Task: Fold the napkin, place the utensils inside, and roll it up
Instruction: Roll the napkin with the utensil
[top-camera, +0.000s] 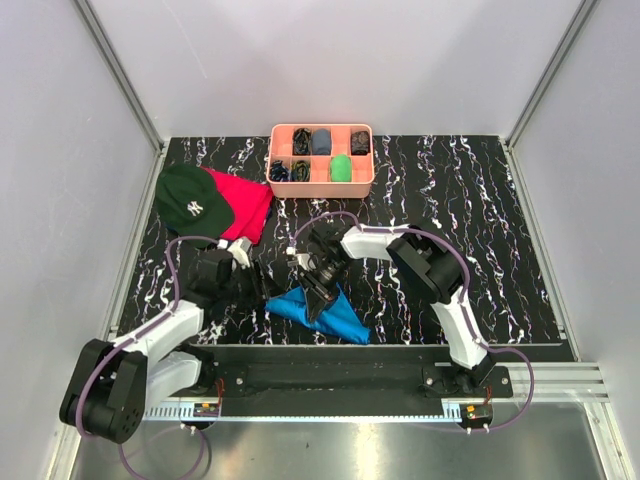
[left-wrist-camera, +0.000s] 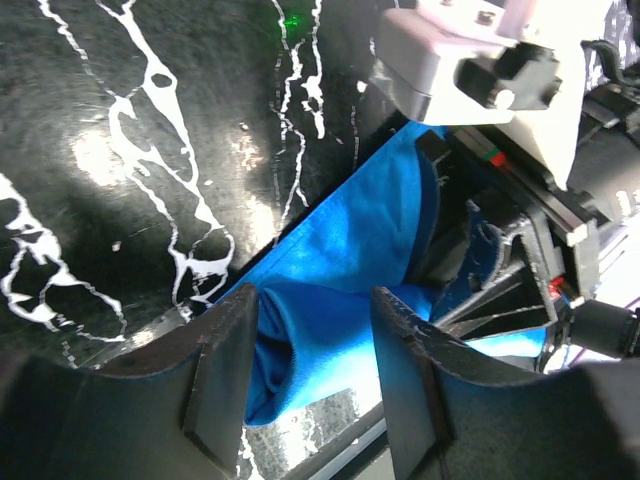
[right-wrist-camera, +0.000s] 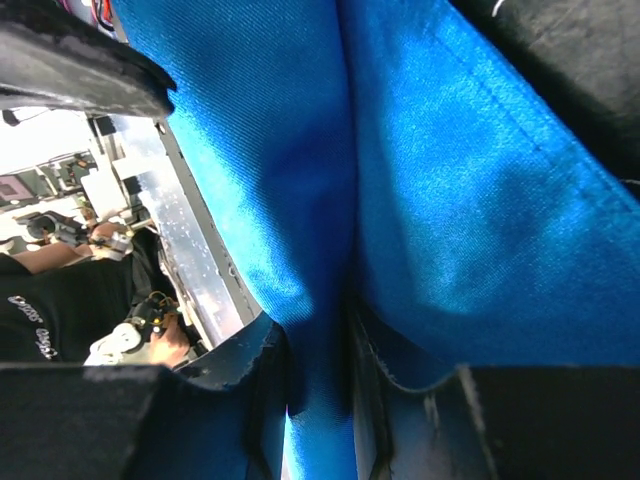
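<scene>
The bright blue napkin (top-camera: 338, 318) lies bunched near the table's front edge, between my two arms. My right gripper (top-camera: 318, 290) reaches down onto its top and is shut on a raised fold of the napkin (right-wrist-camera: 450, 200), the cloth pinched between the right gripper's (right-wrist-camera: 318, 335) two fingers. My left gripper (top-camera: 263, 285) sits at the napkin's left end. In the left wrist view the left gripper (left-wrist-camera: 315, 300) is open, its fingers standing wide on either side of a rolled end of the napkin (left-wrist-camera: 340, 250). The utensils are hidden.
A pink tray (top-camera: 372, 160) with small items in its compartments stands at the back. A dark green cap (top-camera: 190, 198) lies on a red cloth (top-camera: 252, 203) at the back left. The metal rail (top-camera: 350, 352) runs just in front of the napkin.
</scene>
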